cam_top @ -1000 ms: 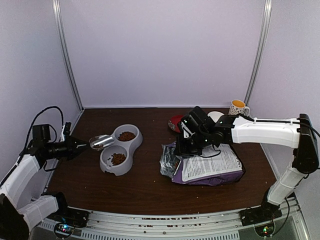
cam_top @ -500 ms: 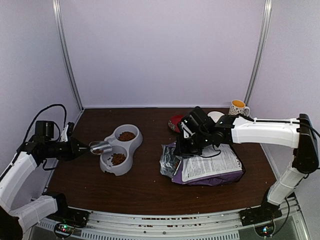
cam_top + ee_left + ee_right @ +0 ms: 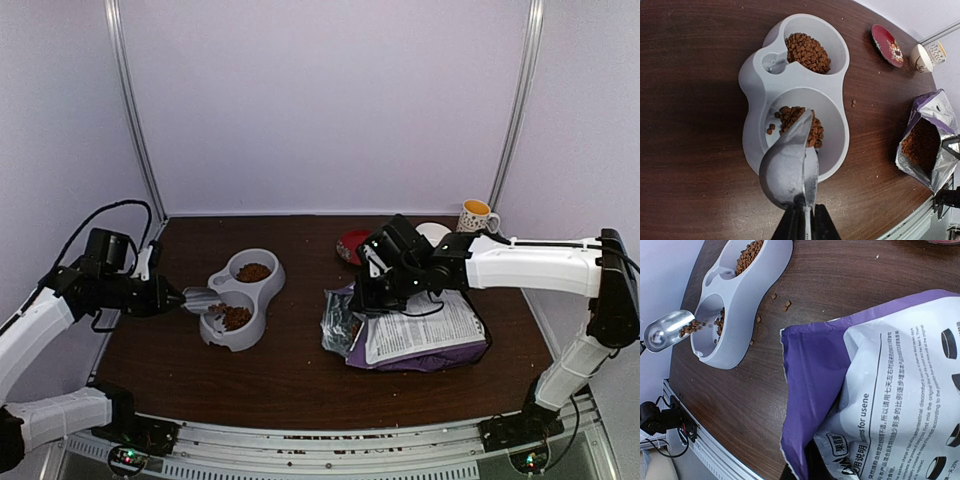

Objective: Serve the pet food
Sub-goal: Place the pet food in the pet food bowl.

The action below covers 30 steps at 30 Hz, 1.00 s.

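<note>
Bare table (image 3: 200,370) left of the bowl (image 3: 752,75); my left gripper (image 3: 804,227) pinches the scoop (image 3: 787,170) (tipped), pet food (image 3: 786,114) under its lip.

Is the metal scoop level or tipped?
Tipped: the scoop slants mouth-down over the nearer compartment of the double bowl, with pet food spilling from its mouth.

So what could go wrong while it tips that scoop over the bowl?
Pet food sliding off the tilted scoop could bounce over the rim of the grey double bowl; stray pellets already lie on the table. The open bag, lying on its side, might spill more.
</note>
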Tool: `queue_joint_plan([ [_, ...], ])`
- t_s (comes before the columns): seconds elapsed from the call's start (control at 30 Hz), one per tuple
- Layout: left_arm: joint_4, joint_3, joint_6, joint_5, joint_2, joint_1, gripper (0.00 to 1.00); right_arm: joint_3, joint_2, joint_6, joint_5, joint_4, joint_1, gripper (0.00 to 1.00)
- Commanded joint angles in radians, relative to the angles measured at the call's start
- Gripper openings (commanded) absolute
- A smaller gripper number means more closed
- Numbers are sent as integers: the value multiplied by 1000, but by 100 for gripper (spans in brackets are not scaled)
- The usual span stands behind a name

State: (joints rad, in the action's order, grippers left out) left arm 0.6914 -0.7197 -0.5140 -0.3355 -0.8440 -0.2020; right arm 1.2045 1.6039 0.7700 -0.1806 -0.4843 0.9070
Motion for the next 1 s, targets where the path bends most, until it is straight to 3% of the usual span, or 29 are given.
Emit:
queue_joint_plan([
  [0.0,3,-57,9,117,-22,-69,0,-27,-31,-1,27,-30,-21,0],
  [0.4,93,-145,21,320,-57,-194,0,-76,-64,3,24,-7,-24,0],
  [0.97,60,-142,-1,407,9,-173,0,-106,-94,5,27,-5,-26,0],
])
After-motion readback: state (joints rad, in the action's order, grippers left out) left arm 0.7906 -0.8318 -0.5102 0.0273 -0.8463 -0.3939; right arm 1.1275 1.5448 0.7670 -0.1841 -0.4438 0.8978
